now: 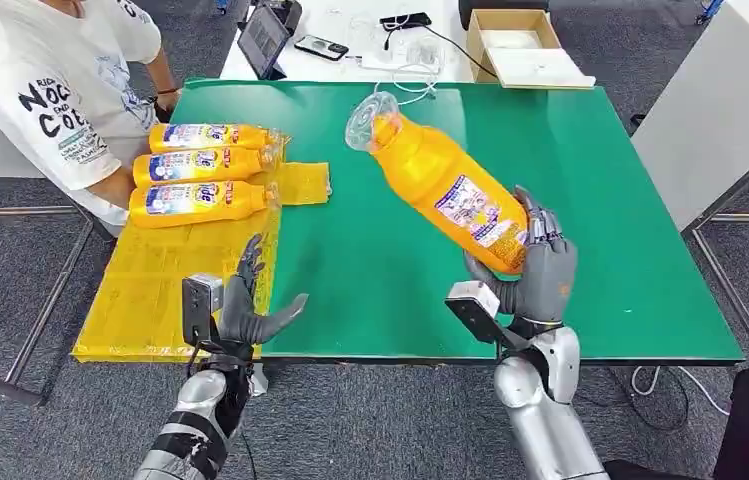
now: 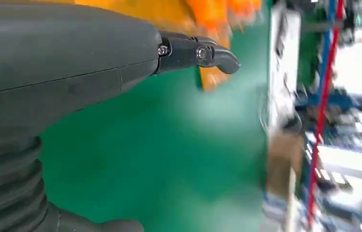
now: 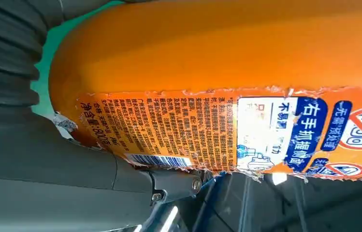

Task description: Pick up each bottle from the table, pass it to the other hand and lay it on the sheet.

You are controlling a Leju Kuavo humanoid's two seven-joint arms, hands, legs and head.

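Gripping a tilted orange bottle [image 1: 450, 190] with torn label, right hand [image 1: 540, 268], left hand [image 1: 245, 305] open, empty

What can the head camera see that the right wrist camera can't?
Only the head view shows most of the green rectangular table, the yellow plastic sheet with three orange plastic bottles lying on it, a person in a white shirt, and the open left robot hand. Only the right wrist view shows the small print and barcode on the label. Both show the big orange plastic bottle that the right robot hand holds tilted above the table.
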